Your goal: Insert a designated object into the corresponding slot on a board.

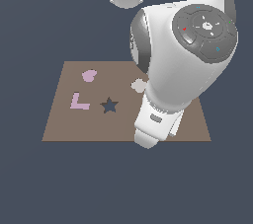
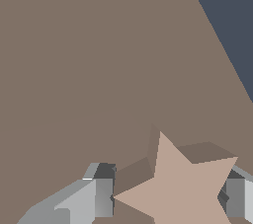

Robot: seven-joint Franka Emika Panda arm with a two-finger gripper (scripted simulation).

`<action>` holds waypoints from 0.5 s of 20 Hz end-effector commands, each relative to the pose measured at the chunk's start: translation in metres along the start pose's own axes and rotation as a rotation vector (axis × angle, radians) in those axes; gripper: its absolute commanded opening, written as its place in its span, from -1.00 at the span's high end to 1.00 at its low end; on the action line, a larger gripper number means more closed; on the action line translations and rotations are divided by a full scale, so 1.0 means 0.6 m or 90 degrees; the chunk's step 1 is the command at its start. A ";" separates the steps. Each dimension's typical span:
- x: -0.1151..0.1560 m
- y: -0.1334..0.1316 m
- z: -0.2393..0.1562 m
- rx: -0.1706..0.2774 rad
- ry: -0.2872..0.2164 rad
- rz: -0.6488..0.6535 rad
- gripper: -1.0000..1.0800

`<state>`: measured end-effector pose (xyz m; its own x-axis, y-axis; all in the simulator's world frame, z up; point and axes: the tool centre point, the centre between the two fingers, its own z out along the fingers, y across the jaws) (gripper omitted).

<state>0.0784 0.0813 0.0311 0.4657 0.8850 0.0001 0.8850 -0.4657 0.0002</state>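
Brown board lies flat on a dark blue-grey ground. In the exterior view it carries a pink heart near its far edge, a pink L-shaped piece below that, and an off-white rounded piece partly hidden behind the arm. Just to the exterior view's right of the L sits the slot, a dark navy star-shaped cutout with nothing in it.

The arm's big white body covers the board's side toward the exterior view's right, so that view shows neither the gripper's fingers nor the star. Only the wrist view gives them. There the tan star lies flat on the board, casting a shadow on the brown surface, with the board's edge and the dark ground beyond it in one corner. The wrist view in turn shows none of the slot or the pink pieces, so the star lies apart from the slot, somewhere under the arm.

The gripper straddles the star, its jaws spread a little wider than the star. One grey finger sits just beside one star point, nearly touching; the other finger is just beside the opposite side. Whether either pad actually presses the star I cannot tell.
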 end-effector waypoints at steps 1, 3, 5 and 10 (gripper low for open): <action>-0.006 -0.006 -0.001 0.000 0.000 -0.036 1.00; -0.013 -0.011 -0.001 0.000 0.000 -0.070 1.00; -0.020 -0.016 -0.002 0.000 0.000 -0.107 1.00; -0.042 -0.029 -0.003 0.000 0.000 -0.214 1.00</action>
<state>0.0550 0.0702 0.0327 0.1996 0.9799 0.0004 0.9799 -0.1996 0.0005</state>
